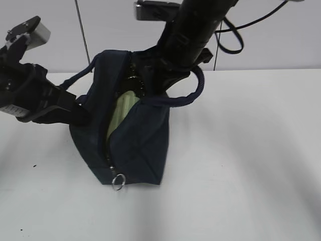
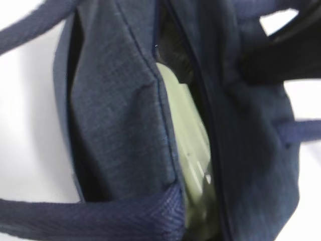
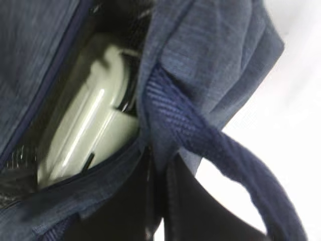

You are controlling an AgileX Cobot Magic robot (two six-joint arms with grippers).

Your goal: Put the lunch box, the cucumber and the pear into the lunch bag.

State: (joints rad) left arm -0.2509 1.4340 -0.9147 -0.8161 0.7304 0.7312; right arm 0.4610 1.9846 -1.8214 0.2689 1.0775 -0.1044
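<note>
The boxy dark navy fabric lunch bag [image 1: 131,145] stood on the white tabletop [image 1: 241,165], its mouth parted so the pale sage-green ridged lid of the lunch box [image 1: 123,113] showed inside. Both arms pressed against the bag, probably spreading it; the right one's fingers were closed, and whether the left one's were parted or clamped could not be told.

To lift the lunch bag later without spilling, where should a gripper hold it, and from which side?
Probably the loop handle on the right side of the lunch bag, approached from above right. It arches free of the fabric, so fingers could close around it. The opening shows the lunch box lid, so lift it level.
</note>
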